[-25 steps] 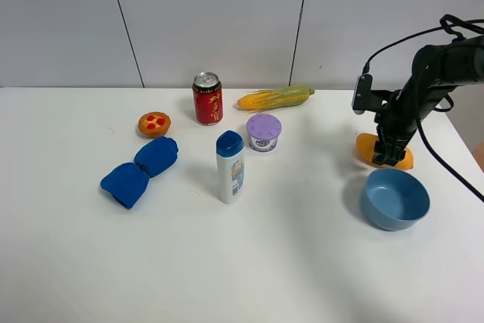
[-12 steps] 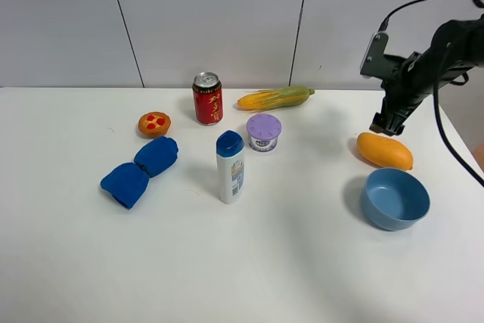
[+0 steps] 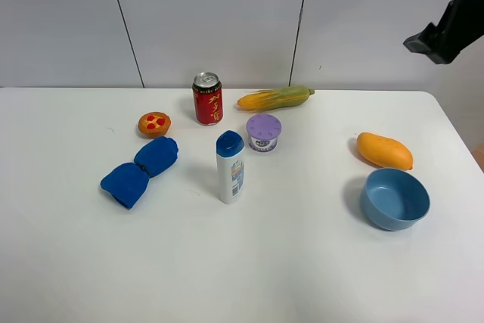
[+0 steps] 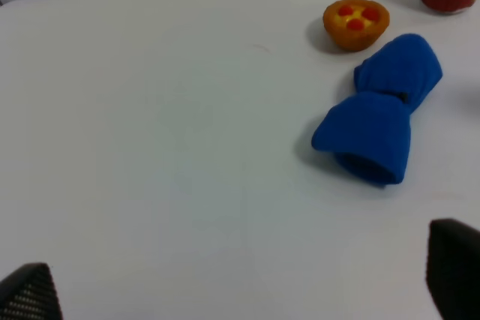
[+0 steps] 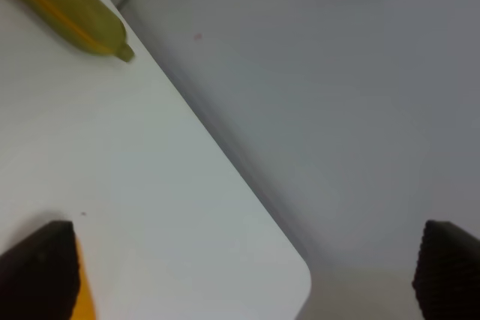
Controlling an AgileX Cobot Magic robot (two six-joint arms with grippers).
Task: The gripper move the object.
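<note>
The orange-yellow mango (image 3: 384, 150) lies free on the white table at the right, just behind the blue bowl (image 3: 395, 199). My right gripper (image 3: 432, 38) is raised high at the top right, well above and behind the mango. In the right wrist view the right gripper (image 5: 240, 275) is open and empty, its fingertips (image 5: 39, 267) wide apart, with a sliver of the mango (image 5: 84, 299) beside one of them. My left gripper (image 4: 240, 282) is open and empty over bare table and does not show in the exterior high view.
A corn cob (image 3: 275, 98), a red can (image 3: 207, 98), a purple-lidded cup (image 3: 263, 132), a white bottle with a blue cap (image 3: 230, 166), a small tart (image 3: 154, 123) and a blue cloth (image 3: 140, 171) stand across the middle and left. The table's right edge (image 3: 454, 134) is close to the mango.
My right gripper was down on the mango, then let go and rose up and back to the top right. The mango stays on the table by the bowl.
</note>
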